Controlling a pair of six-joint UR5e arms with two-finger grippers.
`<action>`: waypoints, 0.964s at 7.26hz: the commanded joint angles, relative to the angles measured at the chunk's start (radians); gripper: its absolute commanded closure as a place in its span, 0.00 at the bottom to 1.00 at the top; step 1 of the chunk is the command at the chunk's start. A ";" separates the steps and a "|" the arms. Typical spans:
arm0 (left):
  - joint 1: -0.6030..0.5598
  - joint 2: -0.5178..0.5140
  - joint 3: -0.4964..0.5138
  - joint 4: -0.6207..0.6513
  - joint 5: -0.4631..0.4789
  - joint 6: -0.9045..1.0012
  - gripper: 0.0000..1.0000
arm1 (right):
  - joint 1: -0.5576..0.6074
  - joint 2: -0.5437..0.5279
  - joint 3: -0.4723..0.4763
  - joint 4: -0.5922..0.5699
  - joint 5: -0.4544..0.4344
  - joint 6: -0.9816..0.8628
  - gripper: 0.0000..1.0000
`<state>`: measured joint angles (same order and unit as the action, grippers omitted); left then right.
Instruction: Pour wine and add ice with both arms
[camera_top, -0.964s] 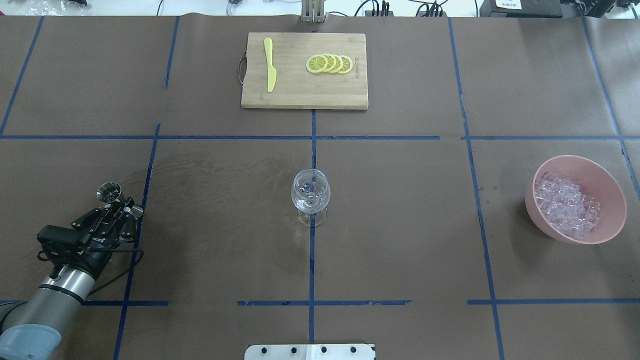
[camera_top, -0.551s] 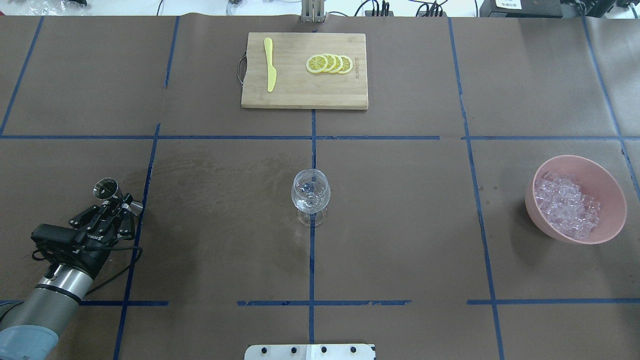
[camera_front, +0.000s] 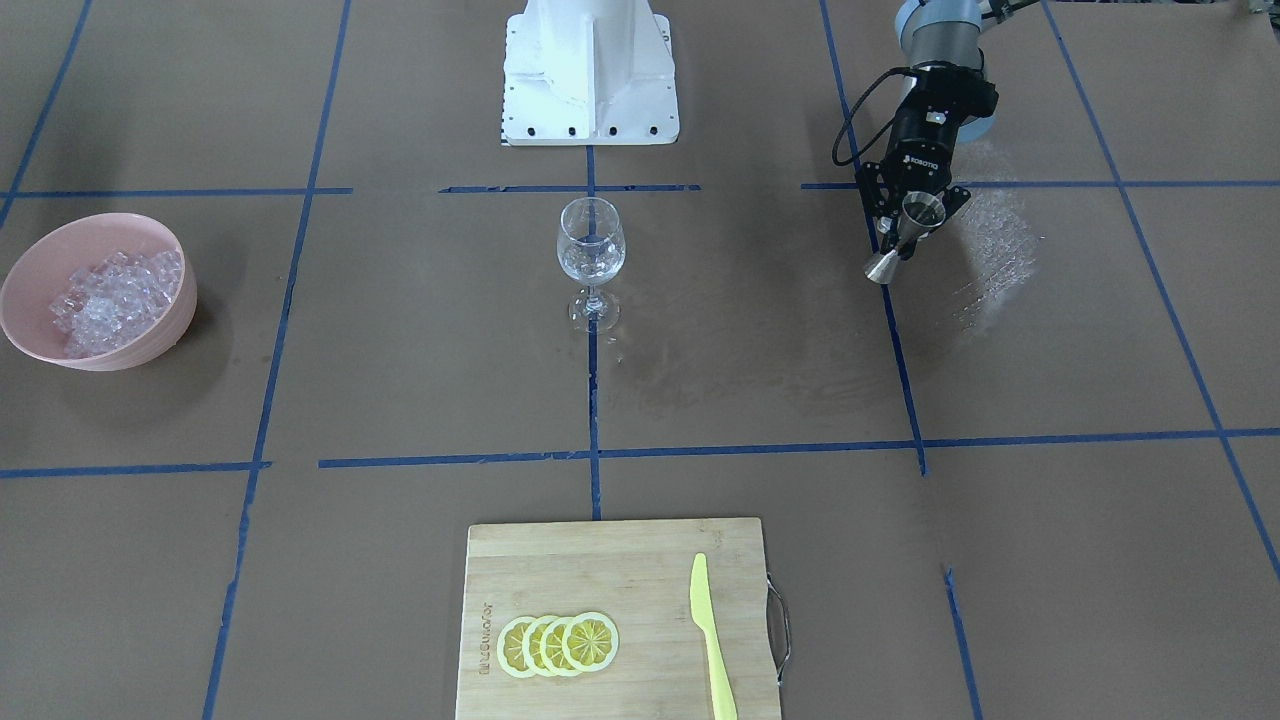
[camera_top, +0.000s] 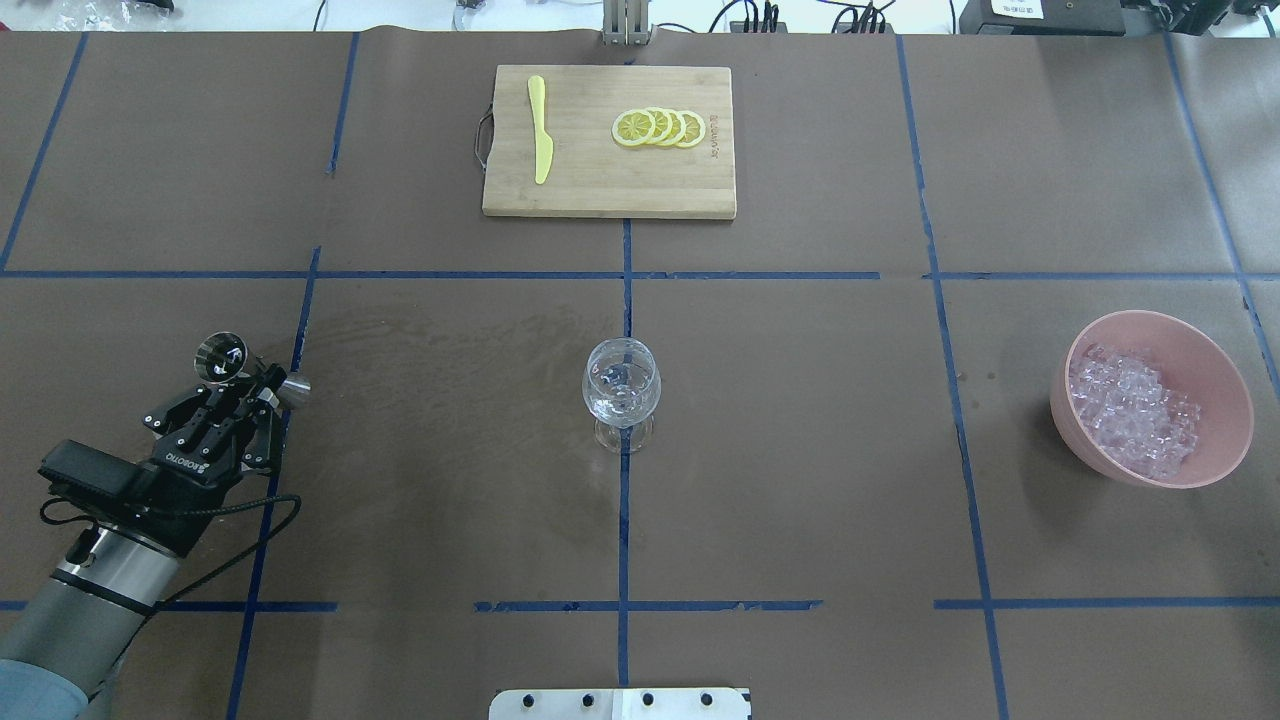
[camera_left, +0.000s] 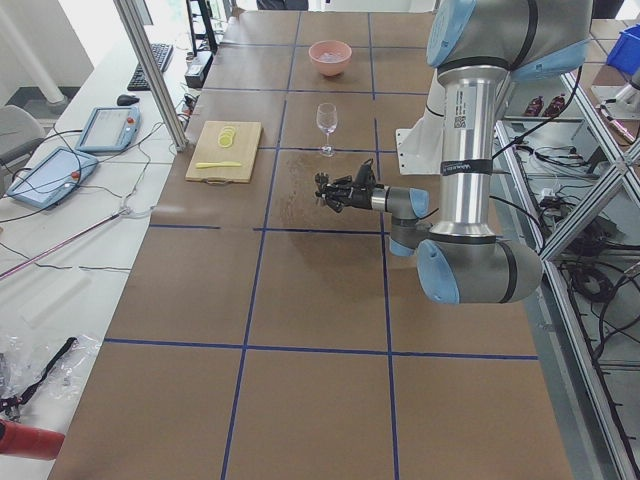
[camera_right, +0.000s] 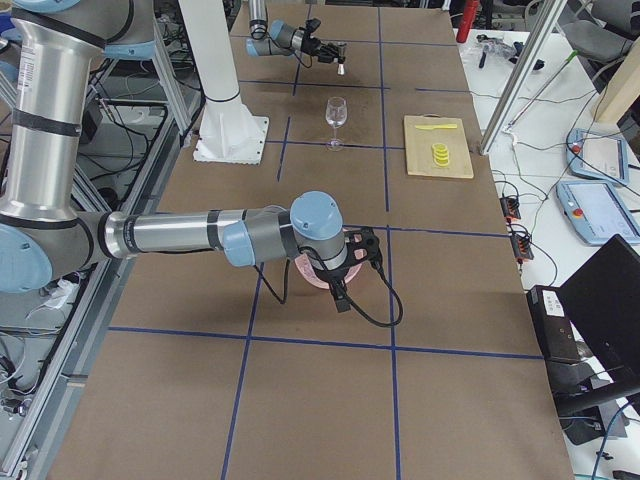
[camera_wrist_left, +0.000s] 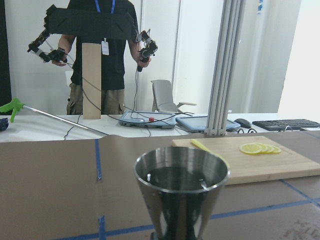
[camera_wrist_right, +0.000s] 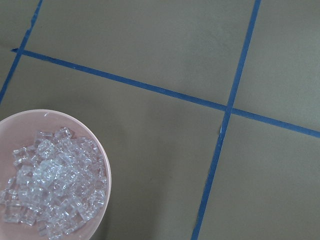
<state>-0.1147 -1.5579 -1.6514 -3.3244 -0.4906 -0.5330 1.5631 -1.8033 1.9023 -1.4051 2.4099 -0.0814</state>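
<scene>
Pouring step: steel jigger (camera_top: 224, 358) held well apart from the wine glass (camera_top: 621, 385), at the left part of the surface (camera_top: 800, 450); already emptied or not, impossible to tell.
Left tool (camera_top: 262, 390): closed on the narrow waist of the jigger; jigger about upright, mouth up, dark and shiny inside in the left wrist view.
Right tool (camera_right: 358, 250): shown only in the right side view, close to the pink bowl (camera_top: 1215, 350); wide open; no fingers visible in its own wrist view.
Ice (camera_top: 1130, 410): loose heap of small clear cubes inside the pink bowl, on the right part of the surface, well apart from the glass.
Ice handling, by judgement: light, hard, smooth and probably slippery; cubes free to shift and roll under a push; little danger of breaking.
Where to take hold: one cube on top of the heap, pinched across two flat opposite faces, coming straight down with a narrow opening; otherwise neighbours pushed over the rim.
Wine glass: upright at the middle of the surface, on a blue line; thin, fragile, tall on a slim stem, easy to tip; cube better released low over the mouth.
Far side: cutting board (camera_top: 600, 190) with lemon slices (camera_top: 660, 128) and a yellow knife (camera_top: 540, 130), touched by no tool.
</scene>
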 joint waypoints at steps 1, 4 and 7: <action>0.000 -0.034 -0.028 -0.029 0.003 0.257 1.00 | 0.000 0.001 0.000 0.000 0.000 0.002 0.00; 0.003 -0.073 -0.034 -0.015 -0.002 0.424 1.00 | 0.000 0.001 -0.005 0.000 0.000 0.002 0.00; 0.006 -0.186 -0.030 0.047 0.006 0.456 1.00 | 0.000 0.001 -0.008 0.000 0.000 0.000 0.00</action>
<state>-0.1100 -1.6955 -1.6794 -3.3202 -0.4843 -0.0817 1.5631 -1.8024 1.8954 -1.4051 2.4099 -0.0807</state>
